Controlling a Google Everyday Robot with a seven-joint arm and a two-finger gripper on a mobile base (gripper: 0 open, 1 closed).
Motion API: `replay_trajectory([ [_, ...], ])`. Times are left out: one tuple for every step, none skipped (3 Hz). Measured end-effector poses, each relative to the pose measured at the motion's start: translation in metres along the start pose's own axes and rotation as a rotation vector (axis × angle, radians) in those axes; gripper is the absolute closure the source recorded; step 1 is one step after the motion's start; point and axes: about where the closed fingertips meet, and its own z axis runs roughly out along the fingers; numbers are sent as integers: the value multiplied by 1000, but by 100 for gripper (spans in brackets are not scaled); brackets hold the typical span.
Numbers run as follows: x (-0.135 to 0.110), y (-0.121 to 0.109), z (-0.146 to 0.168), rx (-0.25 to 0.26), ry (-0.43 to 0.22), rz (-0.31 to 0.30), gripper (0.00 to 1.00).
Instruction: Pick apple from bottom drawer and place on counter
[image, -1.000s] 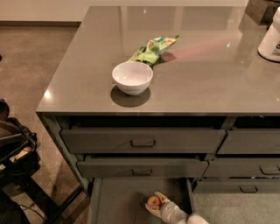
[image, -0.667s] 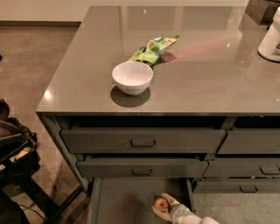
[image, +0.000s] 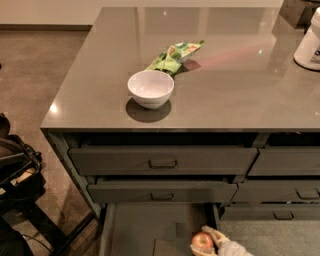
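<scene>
The small red-orange apple is held above the open bottom drawer, at its right side near the lower edge of the camera view. My gripper reaches in from the lower right, with pale fingers closed around the apple. The arm behind it is cut off by the frame edge. The glossy grey-brown counter tops the cabinet above.
A white bowl and a green snack bag lie on the counter, with a white container at the far right edge. Two shut drawers with bar handles sit above the open one. Dark equipment stands at the left on the floor.
My gripper and the apple have moved together to the right and toward the near end of the drawer. Bowl and bag have not moved.
</scene>
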Motion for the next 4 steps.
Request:
replay_trajectory([
  [-26, -16, -24, 18, 25, -69, 100],
  [-26, -16, -23, 18, 25, -69, 100],
  [-31, -16, -21, -6, 24, -67, 100],
  [-98, -7, -11, -128, 5, -143, 100],
])
